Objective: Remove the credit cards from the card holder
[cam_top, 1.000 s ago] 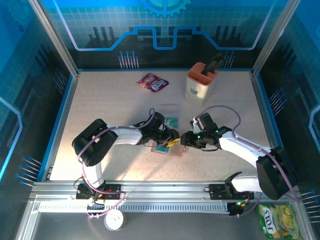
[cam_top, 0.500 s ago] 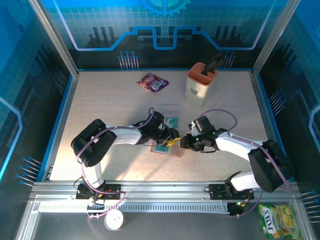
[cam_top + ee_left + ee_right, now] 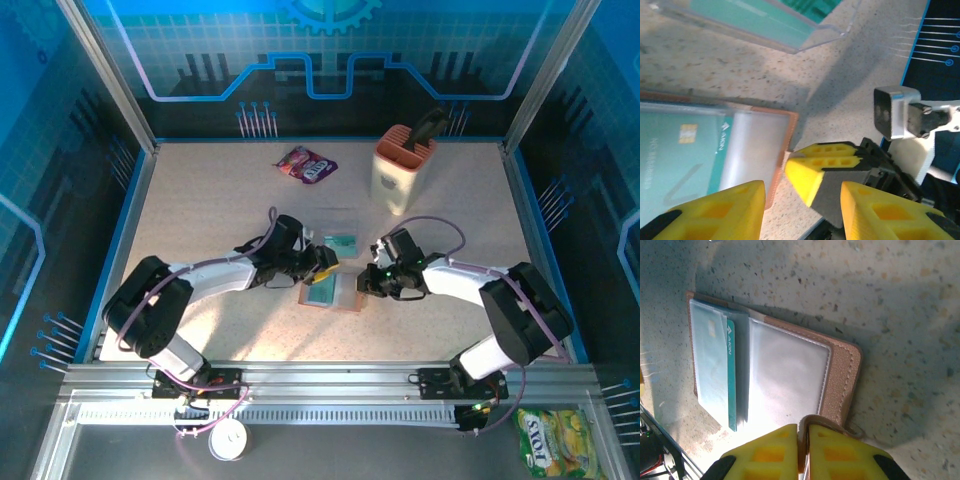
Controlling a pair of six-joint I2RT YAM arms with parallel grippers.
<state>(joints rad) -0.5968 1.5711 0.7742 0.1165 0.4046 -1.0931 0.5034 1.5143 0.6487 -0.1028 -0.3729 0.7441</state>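
Top external, speckled table (image 3: 200, 210), blue walls (image 3: 330, 60)

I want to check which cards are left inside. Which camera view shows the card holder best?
The right wrist view: the card holder lies open and almost whole, a teal card in its pocket. The left wrist view shows one end; the top external view shows it small.

Purple packet (image 3: 305, 166) — peach caddy (image 3: 392, 180).
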